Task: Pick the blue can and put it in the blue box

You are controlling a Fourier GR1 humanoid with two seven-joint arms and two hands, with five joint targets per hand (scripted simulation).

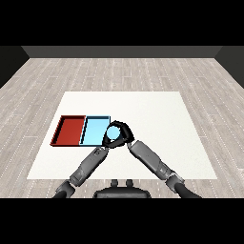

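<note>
Your right hand curls round the blue can, holding it just beside the light blue tray, likely ready for placing. You cannot tell how your left hand holds its fingers.

Right hand curled, left hand beneath.

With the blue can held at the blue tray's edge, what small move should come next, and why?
Probably carry the blue can slightly further left. The right robot hand curls round it at the light blue tray's right edge, so it seems not yet fully over the inside.
</note>
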